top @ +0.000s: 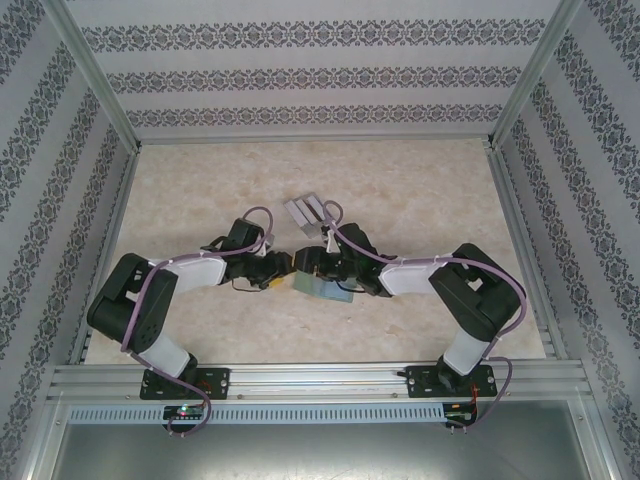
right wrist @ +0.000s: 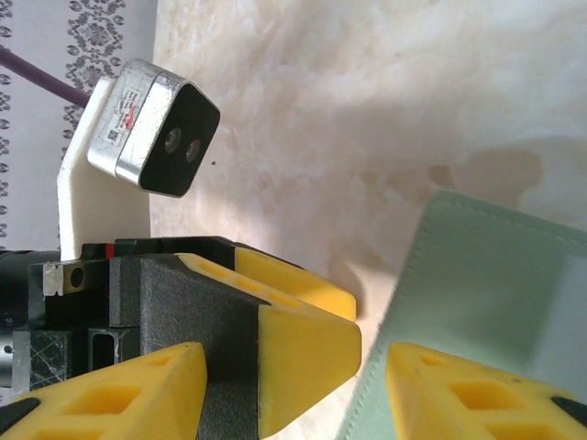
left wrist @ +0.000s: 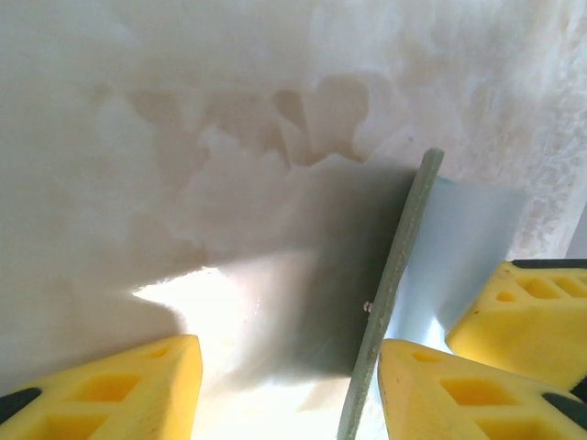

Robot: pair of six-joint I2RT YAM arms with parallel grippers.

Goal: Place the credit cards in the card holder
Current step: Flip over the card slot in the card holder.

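So the card holder (left wrist: pixel 393 293) stands on edge right between the left gripper (left wrist: pixel 289 367)'s jaws, close to one pad. We see those jaws partway open, pinching nothing. The right gripper (right wrist: pixel 295 367) is partway open too, with the holder beside one finger, unclamped.

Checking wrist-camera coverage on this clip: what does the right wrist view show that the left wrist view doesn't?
Right wrist adds: the left arm's wrist camera, the left claw seen side-on, patterned wallpaper, and the card holder showing its stitched green face. Left wrist adds: the card holder seen edge-on, a pale blue-grey surface beside it, and a finger of the right claw. Shared: the card holder, the marble table, and both yellow claws open.
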